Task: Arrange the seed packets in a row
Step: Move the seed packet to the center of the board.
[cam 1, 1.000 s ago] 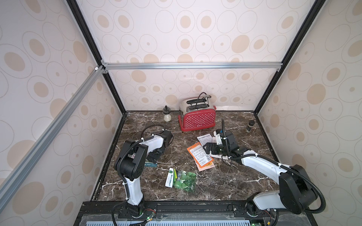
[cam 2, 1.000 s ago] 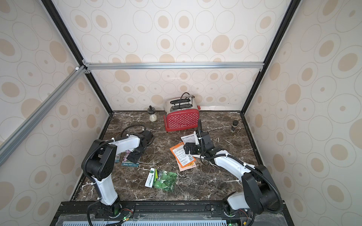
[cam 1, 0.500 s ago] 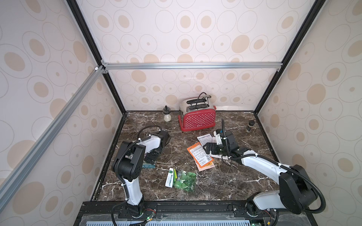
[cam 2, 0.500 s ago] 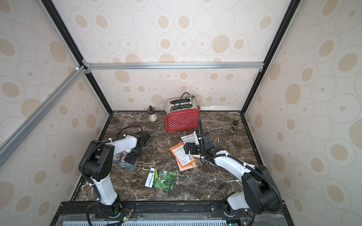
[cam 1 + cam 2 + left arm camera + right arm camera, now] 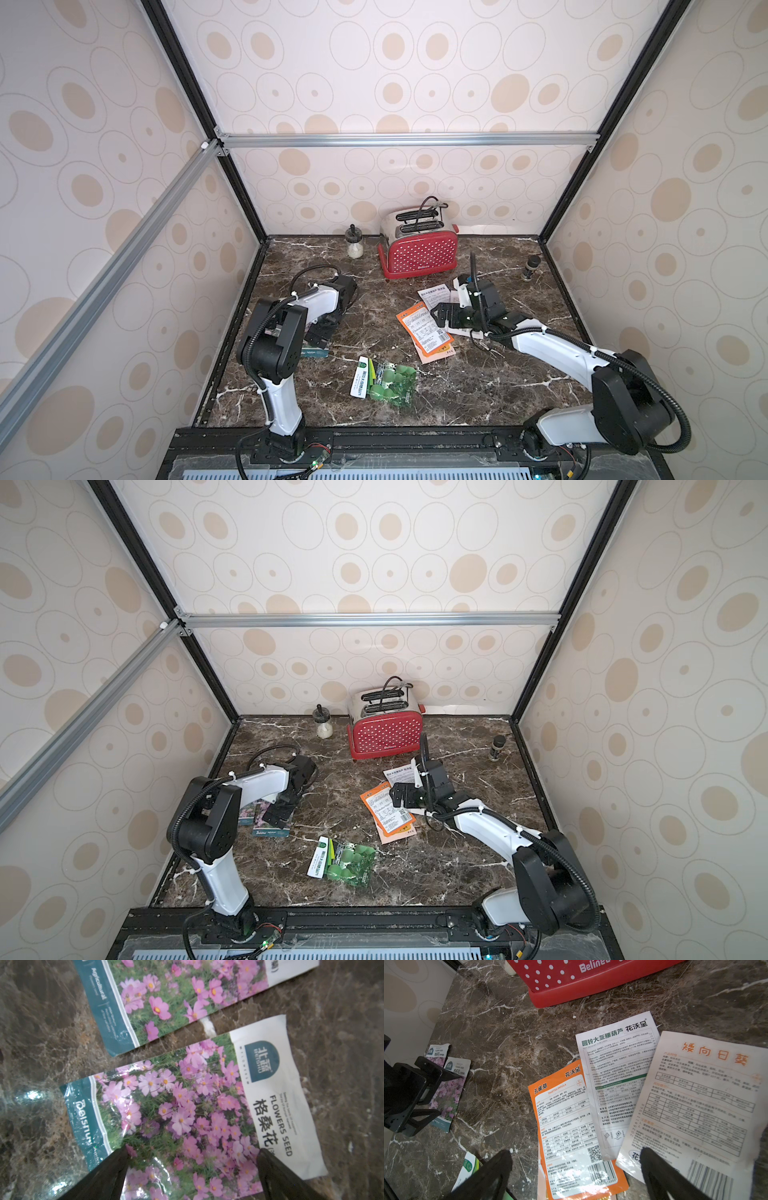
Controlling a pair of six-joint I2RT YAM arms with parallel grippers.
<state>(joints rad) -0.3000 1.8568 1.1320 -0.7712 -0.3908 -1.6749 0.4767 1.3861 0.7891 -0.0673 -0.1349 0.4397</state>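
Observation:
Two purple-flower seed packets [image 5: 187,1115] [image 5: 176,997] lie side by side near the left wall, with a narrow gap between them. My left gripper [image 5: 192,1159] is open low over the nearer one [image 5: 271,832], holding nothing. At centre right several packets overlap back-up: an orange-backed one [image 5: 571,1126] [image 5: 424,328], a white one [image 5: 616,1076] and a white one with orange text [image 5: 695,1105]. My right gripper [image 5: 575,1159] [image 5: 442,316] hangs open over this pile, one of its fingers [image 5: 660,1172] above the orange-text packet. A green-gourd packet [image 5: 386,378] lies at the front centre.
A red dotted toaster [image 5: 419,249] stands at the back centre, with a small jar [image 5: 354,245] to its left. A dark shaker [image 5: 530,268] stands at the back right. Patterned walls close in the marble table [image 5: 498,386] on three sides.
My left gripper has shifted slightly toward the front left, and the nearer purple-flower packet with it. The right arm has not moved.

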